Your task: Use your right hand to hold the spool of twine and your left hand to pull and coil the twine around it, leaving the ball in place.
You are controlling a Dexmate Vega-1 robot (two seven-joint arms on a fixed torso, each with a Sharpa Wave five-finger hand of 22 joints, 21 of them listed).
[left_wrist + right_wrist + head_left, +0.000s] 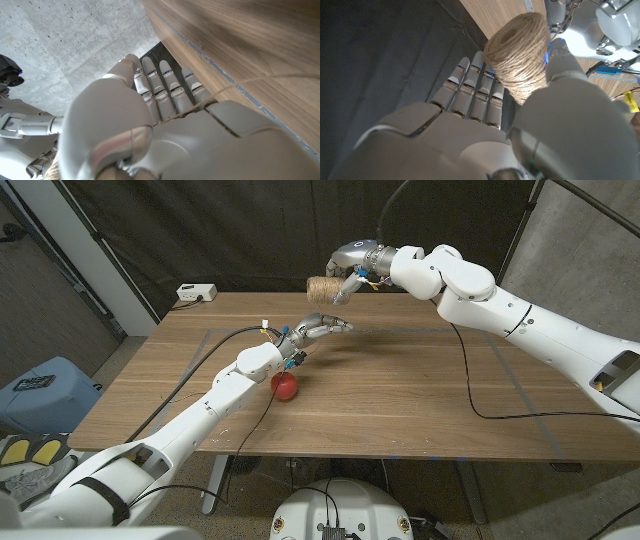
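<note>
Head view: a wooden tabletop (420,390) stands before a dark curtain (250,230), with a concrete wall at right and a white power strip (196,293) at its far left corner. The right hand (348,262) grips the spool (322,289) above the far edge. The left hand (318,329) hovers over the tabletop just below the spool, fingers extended together; whether it holds twine cannot be told. A red ball (285,386) lies beside the left forearm.

Left wrist view: the left hand (165,125) reaches along the wood, concrete wall beyond, a thin strand of twine (172,117) across it.

Right wrist view: the spool (520,55) sits between fingers (470,87) and thumb.
</note>
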